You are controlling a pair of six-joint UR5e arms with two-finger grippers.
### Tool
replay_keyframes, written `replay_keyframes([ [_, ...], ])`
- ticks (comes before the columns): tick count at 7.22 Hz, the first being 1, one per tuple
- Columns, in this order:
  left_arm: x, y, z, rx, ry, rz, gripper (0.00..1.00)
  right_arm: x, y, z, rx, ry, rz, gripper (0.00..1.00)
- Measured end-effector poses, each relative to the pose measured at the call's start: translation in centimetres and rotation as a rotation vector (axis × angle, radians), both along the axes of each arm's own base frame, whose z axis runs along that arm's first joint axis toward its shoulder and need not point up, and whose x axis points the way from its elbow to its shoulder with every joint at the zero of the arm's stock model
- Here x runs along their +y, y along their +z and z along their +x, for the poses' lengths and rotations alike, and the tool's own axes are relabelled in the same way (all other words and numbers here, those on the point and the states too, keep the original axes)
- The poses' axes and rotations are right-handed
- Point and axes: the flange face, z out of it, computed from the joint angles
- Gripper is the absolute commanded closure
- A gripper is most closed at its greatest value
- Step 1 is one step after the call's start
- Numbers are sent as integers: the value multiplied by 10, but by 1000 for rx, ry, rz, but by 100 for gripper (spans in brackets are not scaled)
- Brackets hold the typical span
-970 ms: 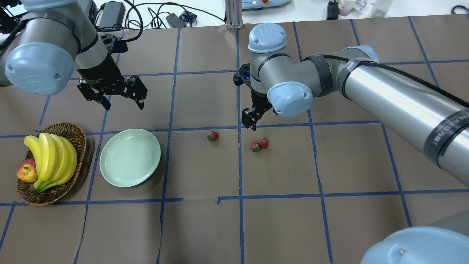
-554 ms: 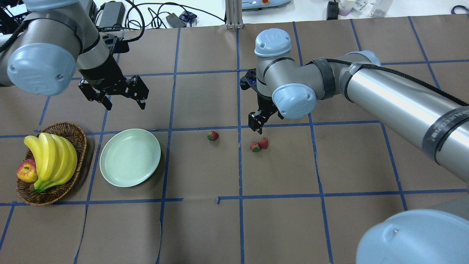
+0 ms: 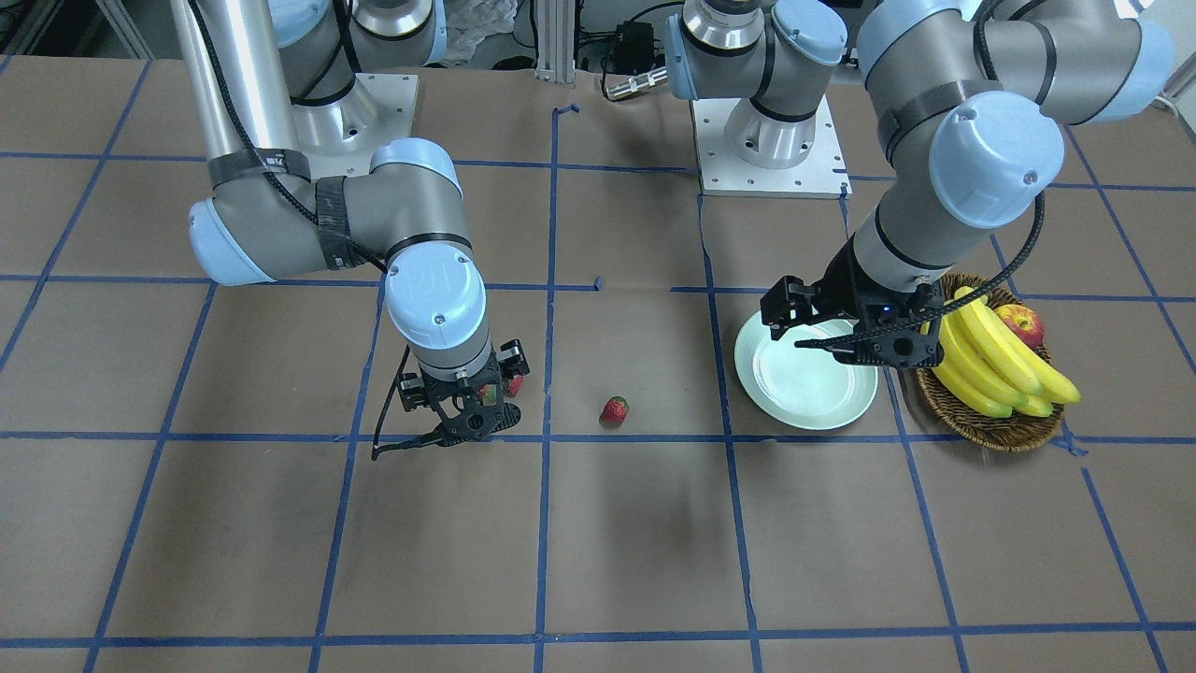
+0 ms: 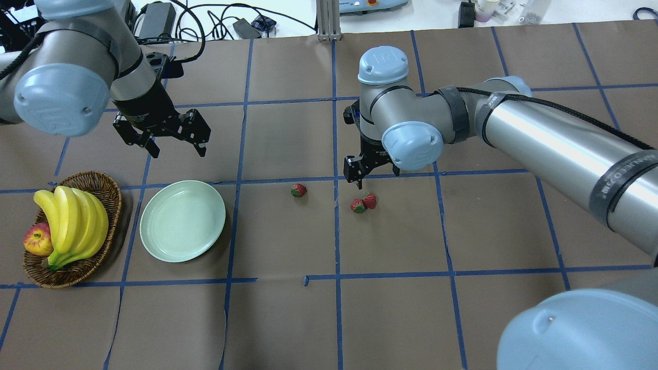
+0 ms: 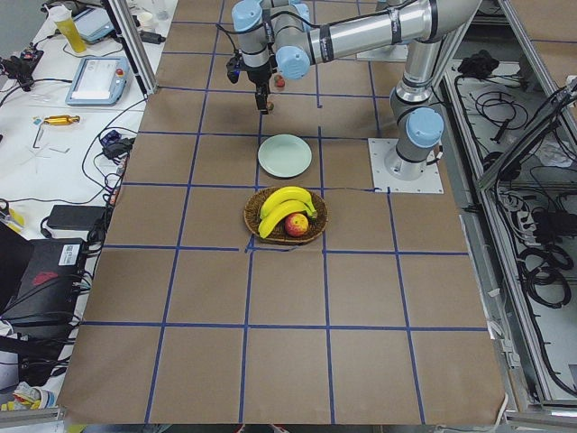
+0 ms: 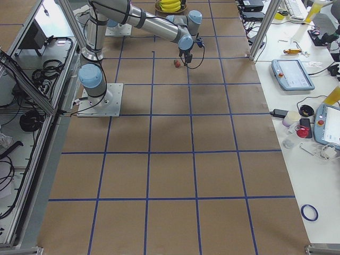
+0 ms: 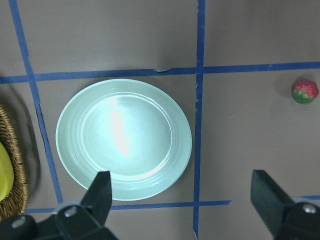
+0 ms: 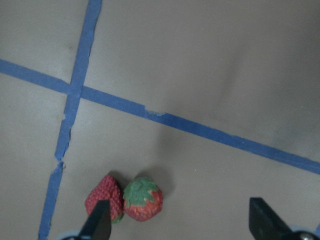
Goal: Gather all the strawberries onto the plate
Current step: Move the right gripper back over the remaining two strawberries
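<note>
The pale green plate (image 4: 154, 241) lies at the table's left, beside the basket. One strawberry (image 4: 298, 190) lies alone near the middle. Two more strawberries (image 4: 358, 206) (image 4: 369, 200) lie touching each other just to its right. My right gripper (image 4: 372, 174) is open and empty, hovering just behind that pair. In the right wrist view the pair (image 8: 104, 197) (image 8: 144, 199) sits close to one of the fingertips (image 8: 102, 222). My left gripper (image 4: 177, 150) is open and empty, above the table behind the plate. The left wrist view shows the plate (image 7: 75, 165) and the lone strawberry (image 7: 305, 92).
A brown wicker basket (image 4: 105, 182) with bananas (image 4: 72, 221) and an apple (image 4: 37, 240) stands left of the plate. Brown paper with blue tape lines covers the table. Cables and devices lie along the far edge.
My right gripper has shifted a little to the right and closer to the strawberry pair. My left gripper has barely moved. The strawberries and plate have not moved.
</note>
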Motion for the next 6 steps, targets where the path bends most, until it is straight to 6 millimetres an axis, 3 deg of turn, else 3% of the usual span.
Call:
replay_keyframes([
  [2,1,-4,0,-2,-1,-1,0,-8,-14,2,6,-93,-17,0],
  [6,3,-7,-1,-2,-3,6,0,-10,-20,-5,87,-634,-19,0],
])
